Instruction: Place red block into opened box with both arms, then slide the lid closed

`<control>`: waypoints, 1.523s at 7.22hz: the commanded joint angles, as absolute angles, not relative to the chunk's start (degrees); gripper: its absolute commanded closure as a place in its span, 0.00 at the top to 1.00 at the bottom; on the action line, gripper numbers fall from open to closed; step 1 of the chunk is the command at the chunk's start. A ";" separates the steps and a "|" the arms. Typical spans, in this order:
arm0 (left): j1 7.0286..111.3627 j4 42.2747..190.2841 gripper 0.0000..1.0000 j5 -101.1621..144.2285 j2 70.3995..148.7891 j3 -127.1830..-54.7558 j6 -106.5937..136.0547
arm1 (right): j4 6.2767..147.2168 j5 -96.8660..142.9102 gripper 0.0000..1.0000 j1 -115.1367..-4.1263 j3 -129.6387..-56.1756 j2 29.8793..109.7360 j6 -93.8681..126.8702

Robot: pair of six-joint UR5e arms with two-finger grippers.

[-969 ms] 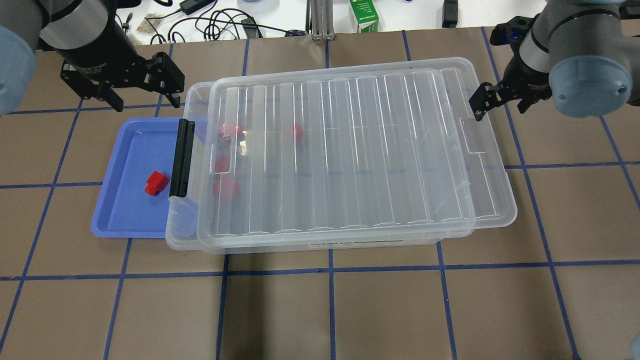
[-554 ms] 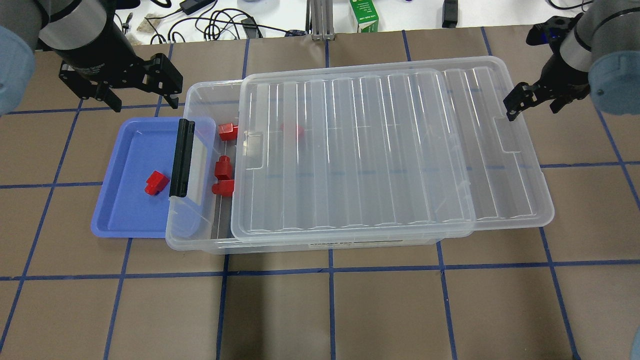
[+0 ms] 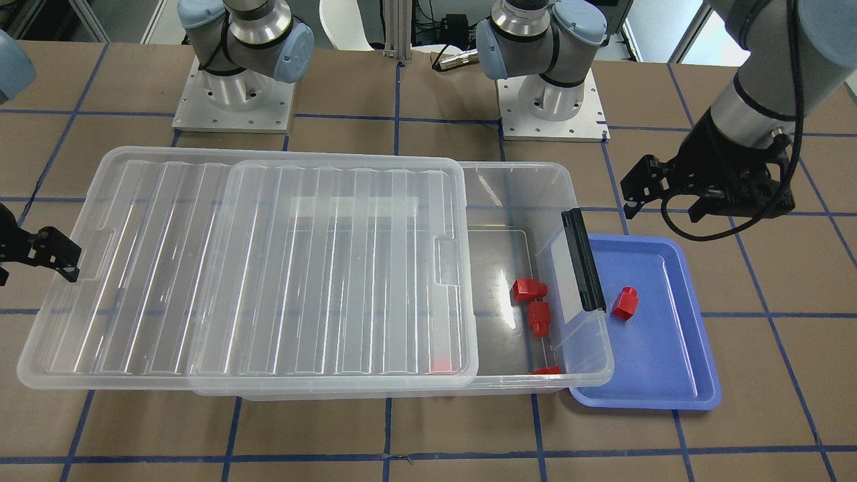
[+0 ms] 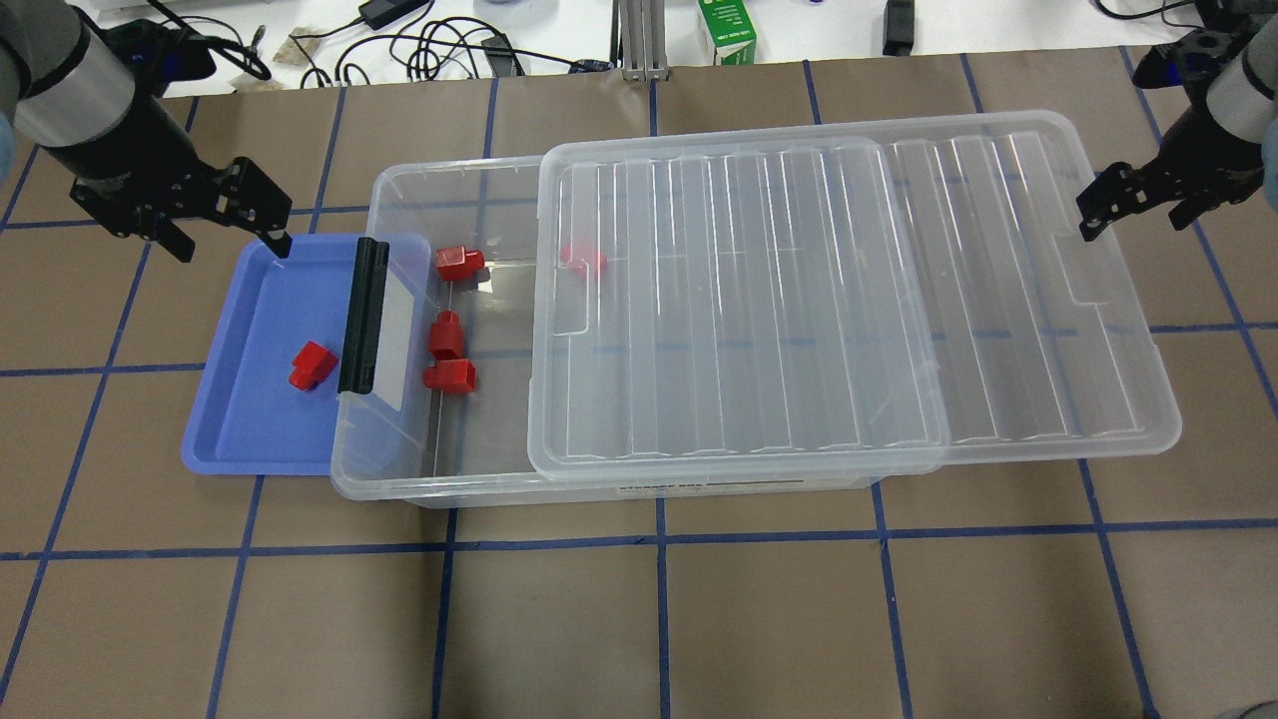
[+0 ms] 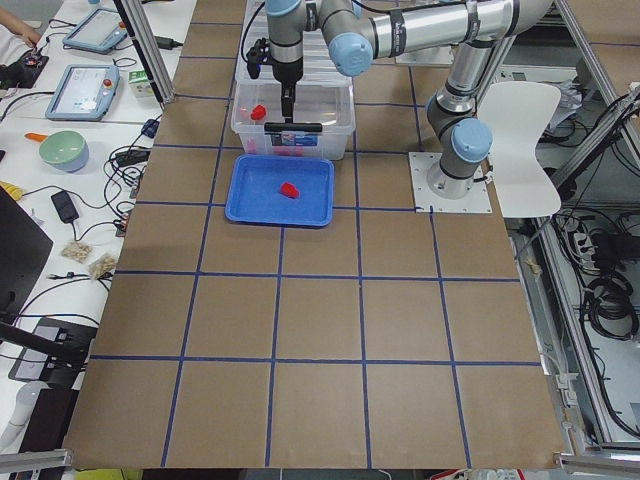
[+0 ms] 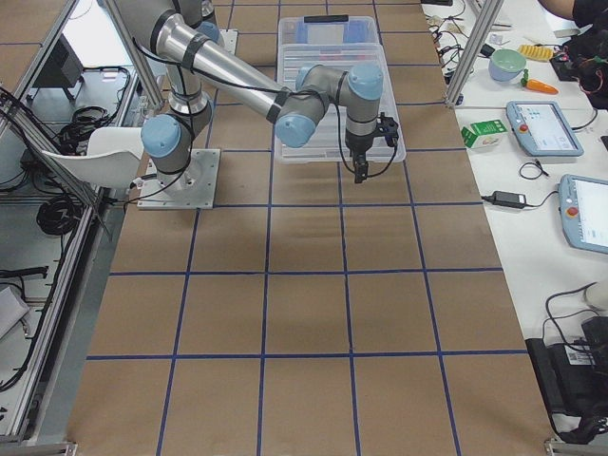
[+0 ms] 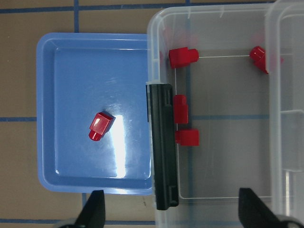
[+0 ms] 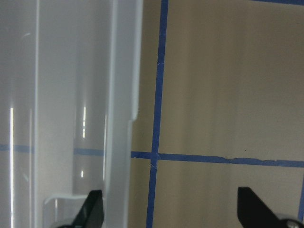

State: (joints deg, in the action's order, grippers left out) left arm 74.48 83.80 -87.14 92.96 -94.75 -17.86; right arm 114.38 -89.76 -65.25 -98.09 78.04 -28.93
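- Left gripper (image 4: 232, 240): jaws wide apart, empty, above the right edge of the blue tray (image 4: 215, 444).
- Red block (image 4: 313, 364): lies in the tray, just left of the black clip bar (image 4: 362, 315).
- Box (image 4: 399, 487): left end uncovered; three more blocks (image 4: 446, 335) on its floor, a fourth under the lid edge.
- Lid (image 4: 849, 300): rests on the box, overhanging its right end.
- Right gripper (image 4: 1138, 208): jaws apart, holding nothing, at the middle of the lid's right edge; whether it touches the lid cannot be told.
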 commanded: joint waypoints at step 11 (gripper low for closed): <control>63.19 56.18 1.00 -75.50 109.86 -110.47 -44.82 | 98.87 -88.95 1.00 -64.34 -86.70 80.93 -28.04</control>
